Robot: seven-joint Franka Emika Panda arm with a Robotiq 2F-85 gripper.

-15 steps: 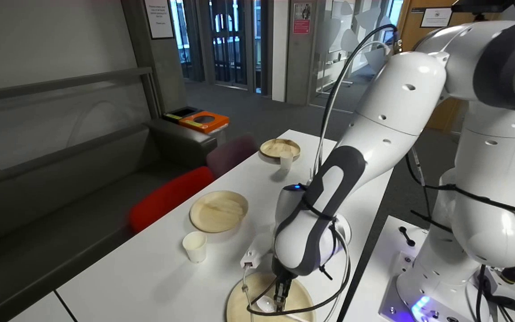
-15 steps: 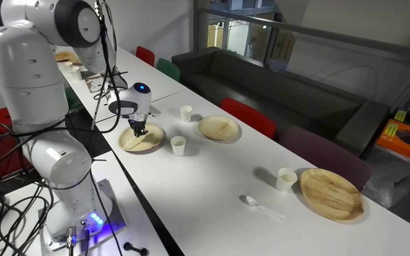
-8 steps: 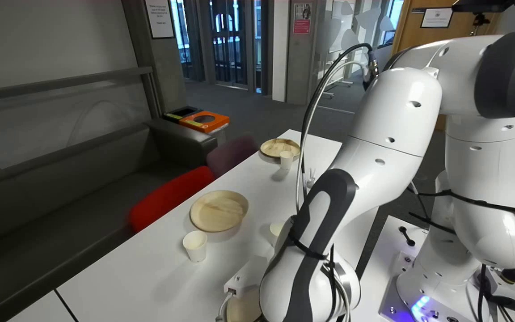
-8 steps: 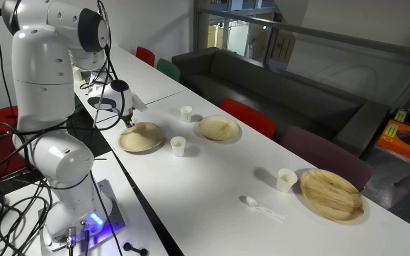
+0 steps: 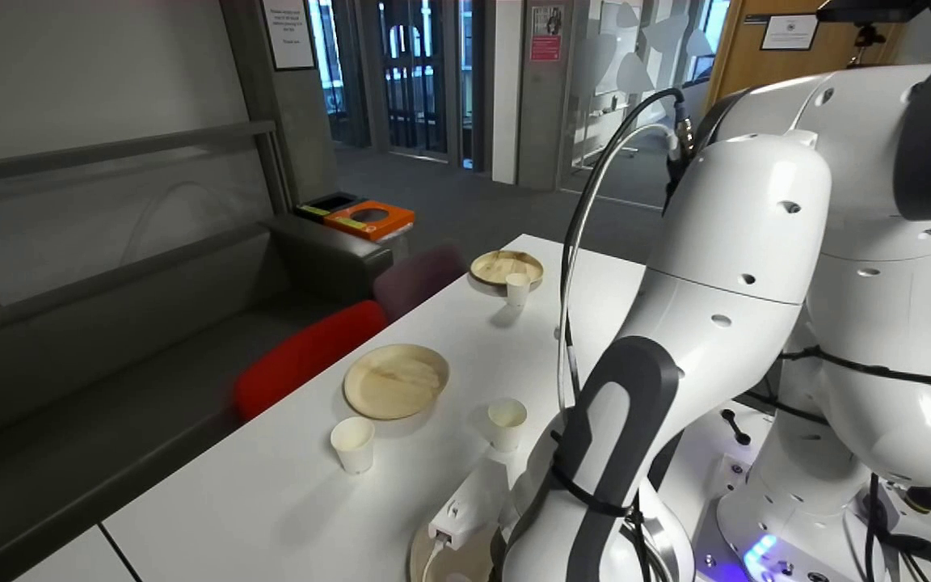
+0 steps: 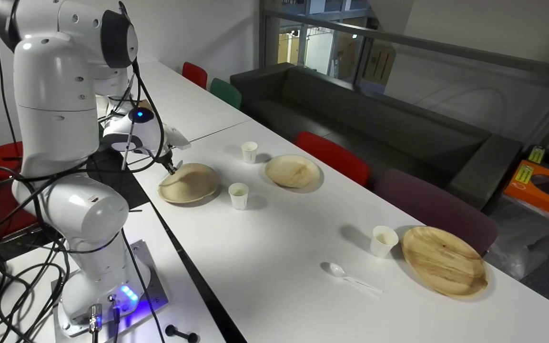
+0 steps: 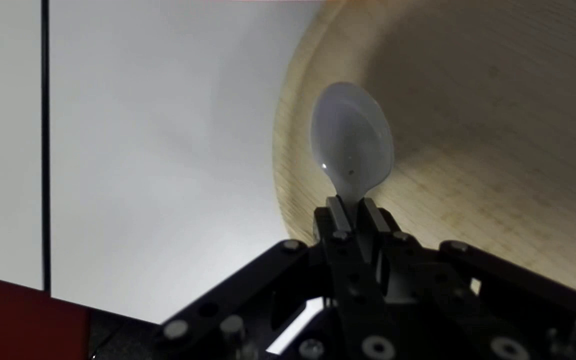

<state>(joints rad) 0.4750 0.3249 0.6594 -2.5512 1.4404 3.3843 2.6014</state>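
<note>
Spoon (image 7: pixel 352 135), white, one. Tool (image 7: pixel 352 212): clenched on its neck; bowl toward 12 o'clock, over the 9 o'clock side of the plate (image 7: pixel 468 150), wrist view. Risk: slender neck could swivel if the bowl catches the rim.

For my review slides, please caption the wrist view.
The gripper holds a white spoon by its neck, over a tan plate on a white table.
</note>
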